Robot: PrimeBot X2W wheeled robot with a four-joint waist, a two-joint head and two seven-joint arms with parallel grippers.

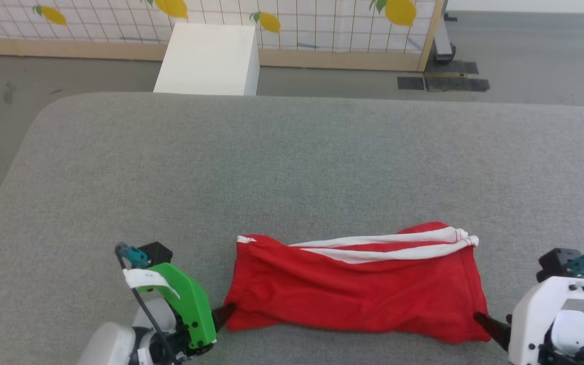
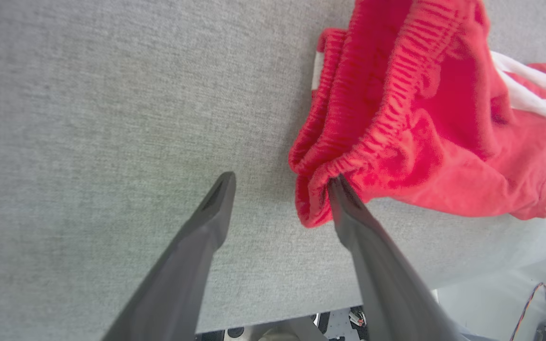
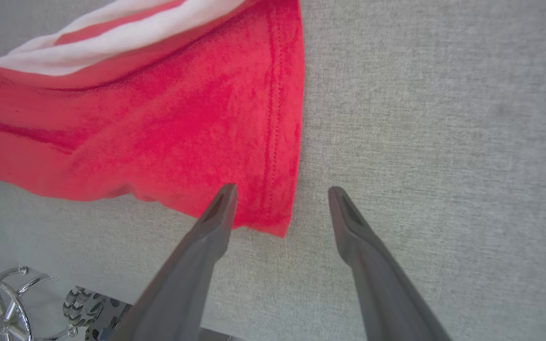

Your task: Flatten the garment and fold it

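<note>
The garment [image 1: 358, 294], bright red shorts with white stripes along the far side, lies roughly spread near the front edge of the grey table [image 1: 271, 162]. My left gripper [image 1: 223, 312] is at its near left corner. In the left wrist view this gripper [image 2: 280, 182] is open, and the gathered waistband of the garment [image 2: 424, 132] touches the right-hand finger [image 2: 349, 208]. My right gripper [image 1: 483, 320] is at the near right corner. It [image 3: 281, 190] is open too, with the stitched hem corner of the garment [image 3: 159, 132] lying between its fingers.
A white box [image 1: 208, 58] stands on the floor beyond the table, in front of a lemon-patterned screen [image 1: 322, 25]. Bare grey surface stretches behind and to both sides of the shorts. The table's front edge [image 2: 273, 319] runs just below my grippers.
</note>
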